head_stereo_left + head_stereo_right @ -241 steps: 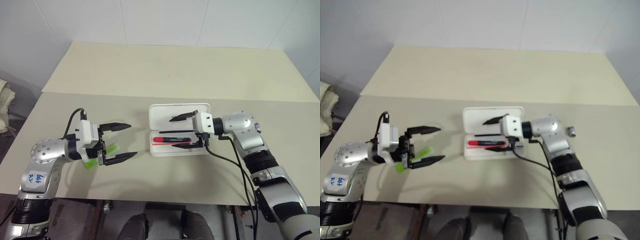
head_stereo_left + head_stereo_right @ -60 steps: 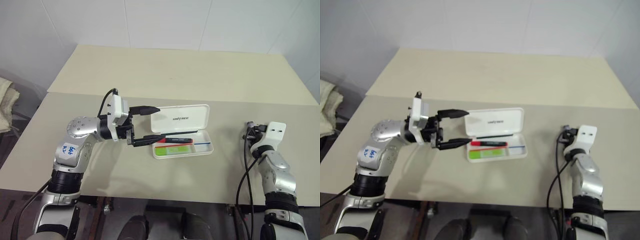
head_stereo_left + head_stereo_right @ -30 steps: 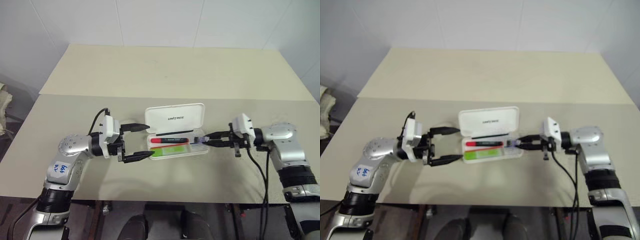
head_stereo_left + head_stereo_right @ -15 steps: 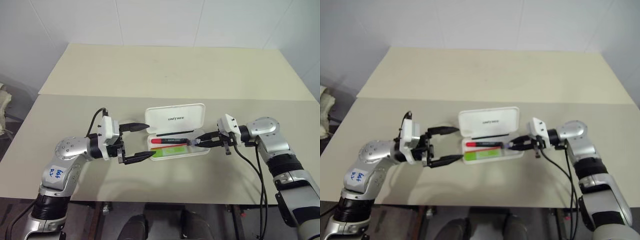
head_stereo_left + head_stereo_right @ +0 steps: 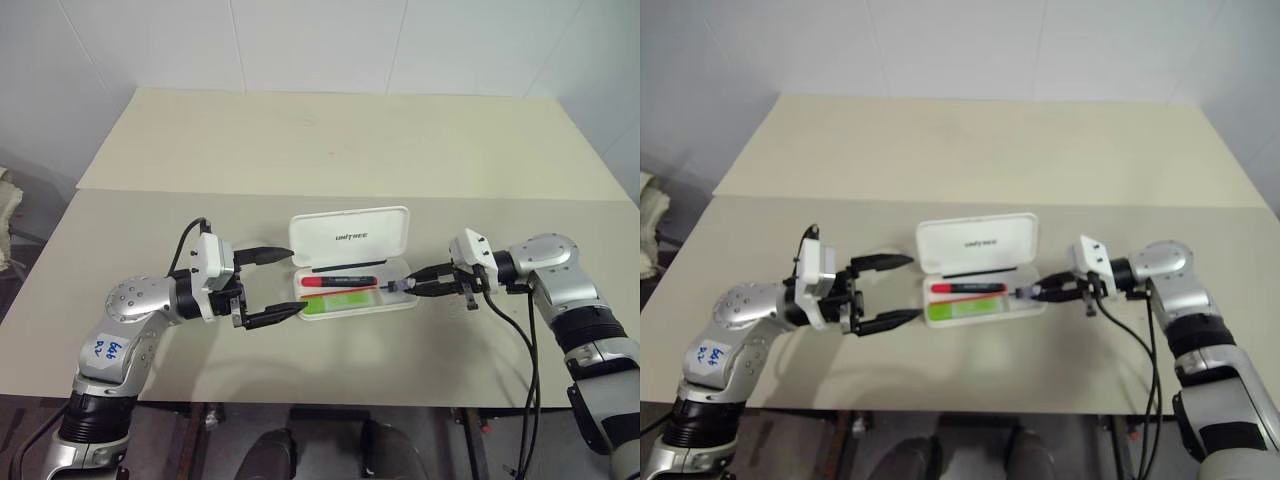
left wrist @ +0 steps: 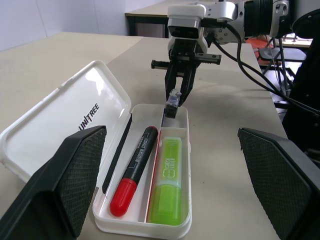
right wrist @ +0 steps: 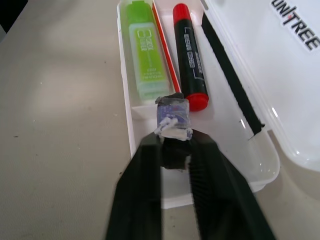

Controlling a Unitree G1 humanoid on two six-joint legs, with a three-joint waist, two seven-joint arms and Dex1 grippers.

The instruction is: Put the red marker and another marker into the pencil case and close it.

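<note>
The white pencil case (image 5: 350, 225) lies open mid-table, lid tilted back. In its tray the red marker (image 5: 340, 281) lies beside the lime-green marker (image 5: 335, 297); the left wrist view also shows the red marker (image 6: 135, 170) and the green marker (image 6: 170, 182). My left gripper (image 5: 293, 281) hangs open just left of the case, holding nothing. My right gripper (image 5: 410, 284) reaches over the case's right end, shut on a small dark piece (image 7: 172, 114) with a pale bit, held above the tray's bare end.
A thin black strip (image 7: 230, 75) lies in the tray along the hinge side. The beige table (image 5: 300, 150) stretches far behind the case, with a seam across it. Its front edge (image 5: 330, 398) runs close under both arms.
The green marker, held in my left gripper eight seconds ago, now lies in the case. My right arm came in from the right with the small piece. Over the last second my left gripper stayed nearly still while my right one shifted a little.
</note>
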